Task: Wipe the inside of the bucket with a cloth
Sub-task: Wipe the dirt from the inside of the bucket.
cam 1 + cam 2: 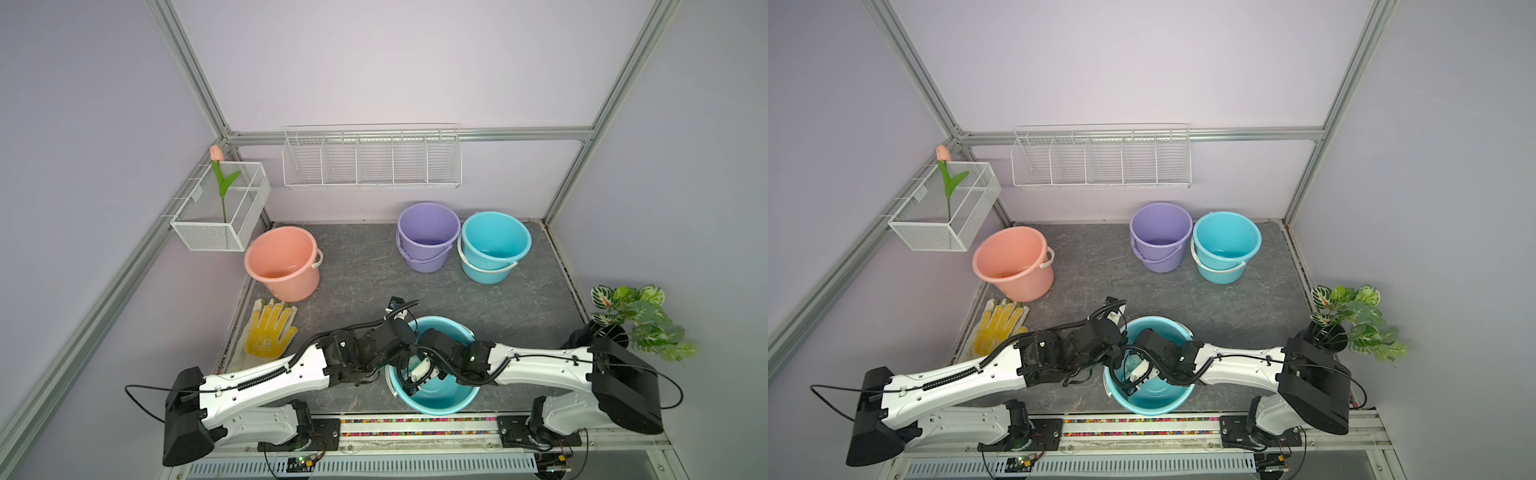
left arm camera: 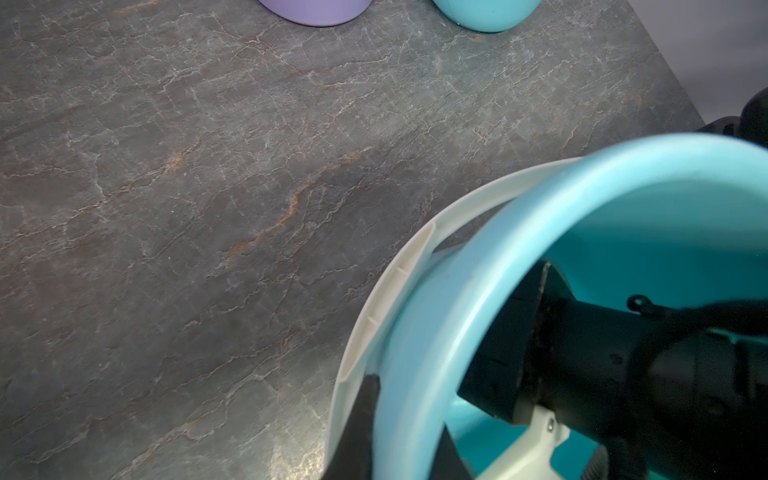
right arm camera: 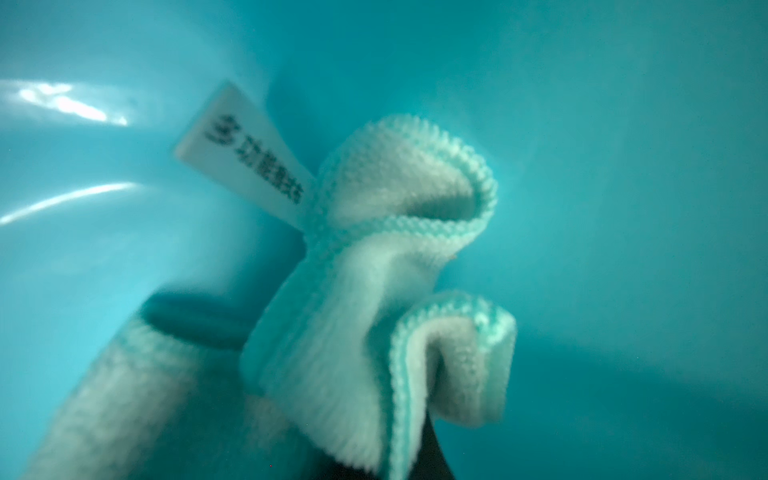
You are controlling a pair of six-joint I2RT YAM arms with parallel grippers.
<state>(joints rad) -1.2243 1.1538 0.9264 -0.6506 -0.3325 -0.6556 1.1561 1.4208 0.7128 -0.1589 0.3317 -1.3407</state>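
In both top views the bucket point(image 1: 440, 405) point(image 1: 1154, 405) sits at the front edge of the surface point(image 1: 357, 270). Left wrist: my left fingers point(image 2: 360, 419) pinch its rim. Right wrist: my right fingers point(image 3: 434, 457) clamp the cloth point(image 3: 365, 299) inside the bucket. Dragging hard could pull the fold free.

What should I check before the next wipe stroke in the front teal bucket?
1. Left pincer bracing the near teal bucket: ok, one finger on each side of the rim wall.
2. Right pincer shut on the cloth: ok, the cloth fans out from its tip.
3. Cloth inside the bucket: ok, teal wall all round it in the right wrist view.
4. Cloth spread for wiping: not ok, bunched in folds, label sticking out.
5. Cloth touching the wall: cannot tell.
6. Arm-to-arm clearance: cannot tell; both wrists crowd the same stretch of rim in both top views.
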